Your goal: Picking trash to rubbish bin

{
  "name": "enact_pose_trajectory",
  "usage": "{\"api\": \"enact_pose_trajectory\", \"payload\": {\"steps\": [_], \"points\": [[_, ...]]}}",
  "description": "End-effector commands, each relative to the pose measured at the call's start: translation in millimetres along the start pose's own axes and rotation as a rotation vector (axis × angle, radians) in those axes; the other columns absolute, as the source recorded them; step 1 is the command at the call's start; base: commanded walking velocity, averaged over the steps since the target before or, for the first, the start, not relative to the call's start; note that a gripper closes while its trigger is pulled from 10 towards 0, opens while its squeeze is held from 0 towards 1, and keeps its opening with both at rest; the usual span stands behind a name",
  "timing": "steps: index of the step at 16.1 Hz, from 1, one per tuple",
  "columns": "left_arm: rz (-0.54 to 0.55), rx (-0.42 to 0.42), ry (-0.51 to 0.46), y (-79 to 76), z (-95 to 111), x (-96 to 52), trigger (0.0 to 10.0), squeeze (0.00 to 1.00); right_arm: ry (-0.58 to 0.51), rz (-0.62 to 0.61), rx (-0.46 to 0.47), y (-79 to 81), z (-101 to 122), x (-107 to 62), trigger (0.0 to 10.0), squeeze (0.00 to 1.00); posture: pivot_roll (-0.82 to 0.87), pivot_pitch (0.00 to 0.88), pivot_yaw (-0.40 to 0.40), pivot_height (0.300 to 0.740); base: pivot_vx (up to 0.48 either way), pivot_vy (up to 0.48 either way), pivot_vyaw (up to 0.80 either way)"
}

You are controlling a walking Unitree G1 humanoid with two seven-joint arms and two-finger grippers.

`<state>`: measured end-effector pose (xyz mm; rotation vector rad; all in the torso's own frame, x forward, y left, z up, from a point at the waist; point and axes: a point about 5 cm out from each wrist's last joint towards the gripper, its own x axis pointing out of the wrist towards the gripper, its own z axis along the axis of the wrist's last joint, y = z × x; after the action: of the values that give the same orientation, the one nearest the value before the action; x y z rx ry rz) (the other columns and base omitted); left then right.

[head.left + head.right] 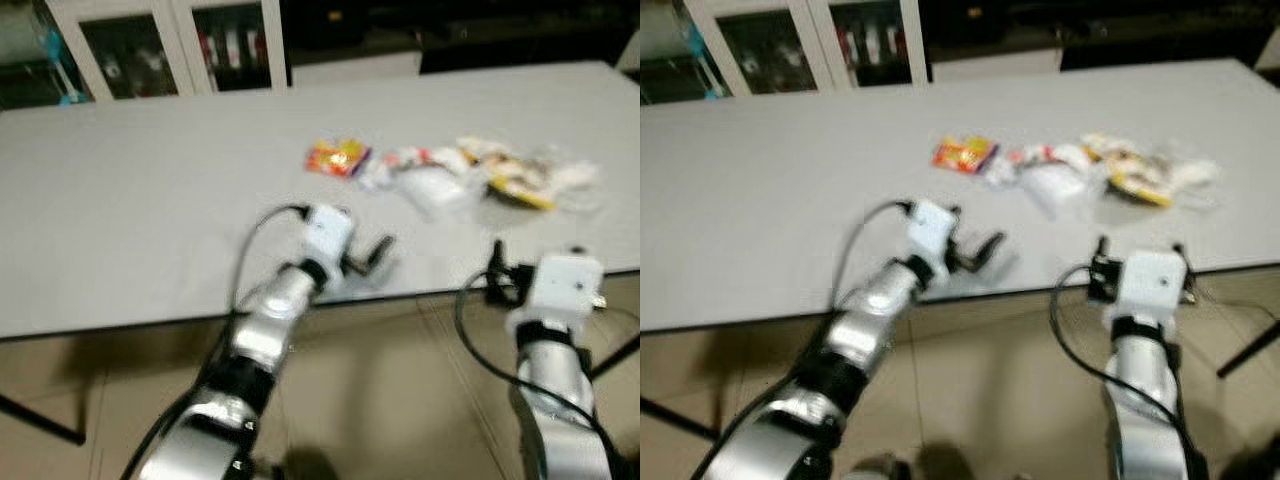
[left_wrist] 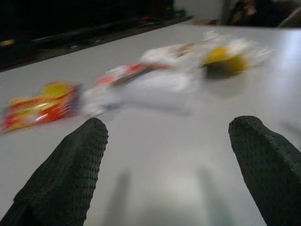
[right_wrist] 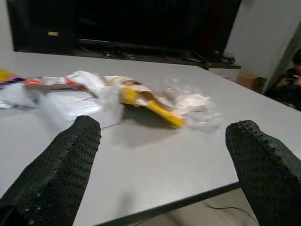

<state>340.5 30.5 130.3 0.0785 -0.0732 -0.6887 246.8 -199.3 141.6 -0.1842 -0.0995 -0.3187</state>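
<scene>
Beyond both open grippers — left gripper [image 1: 372,256], right gripper [image 3: 160,174] — lies trash [image 1: 455,172].

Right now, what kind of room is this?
Probably an office or meeting room: a long grey table strewn with trash, white glass-door cabinets behind, tiled floor. Both grippers, left and right, are open.

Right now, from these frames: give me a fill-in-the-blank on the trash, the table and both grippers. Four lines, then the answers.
1. The trash pile lies on the grey ____.
2. The left gripper hovers over the table with its fingers ____.
3. The wrapper at the pile's left end is red and ____.
4. The right gripper faces a crumpled clear ____ bag.

Answers: table; open; yellow; plastic
</scene>
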Motion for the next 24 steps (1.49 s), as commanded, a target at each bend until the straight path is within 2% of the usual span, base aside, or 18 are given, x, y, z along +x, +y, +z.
{"api": "enact_pose_trajectory", "payload": {"steps": [1, 10, 16, 21, 24], "points": [[0.025, 0.019, 0.026, 8.4, -4.0, -4.1, 10.0, 0.00, 0.010, 0.009, 0.005, 4.0, -0.8, -0.4, 10.0, 0.00, 0.06, 0.073, 0.040, 0.740, 0.000, 0.000, 0.00], [0.041, 0.002, 0.028, 10.6, -4.8, -5.2, 10.0, 0.00, 0.011, 0.015, 0.014, 6.3, 1.0, -0.7, 10.0, 0.00, 0.06, 0.081, 0.041, 0.740, 0.000, 0.000, 0.00], [0.013, 0.004, 0.022, 10.8, -1.4, -3.1, 10.0, 0.00, 0.024, -0.045, 0.170, 0.3, 10.3, 4.8, 10.0, 0.00, 0.06, 0.094, 0.049, 0.740, 0.000, 0.000, 0.00], [-0.004, -0.001, 0.011, 9.6, 1.0, -2.5, 10.0, 0.00, 0.019, -0.045, 0.135, -0.1, 11.7, 5.2, 10.0, 0.00, 0.06, 0.091, 0.050, 0.740, 0.175, 0.000, 0.00], [-0.009, 0.000, 0.008, 9.6, 1.4, -2.3, 10.0, 0.00, 0.038, -0.090, 0.133, -4.2, 11.2, 7.4, 10.0, 0.00, 0.06, 0.091, 0.050, 0.740, 0.375, 0.000, 0.00]]}}
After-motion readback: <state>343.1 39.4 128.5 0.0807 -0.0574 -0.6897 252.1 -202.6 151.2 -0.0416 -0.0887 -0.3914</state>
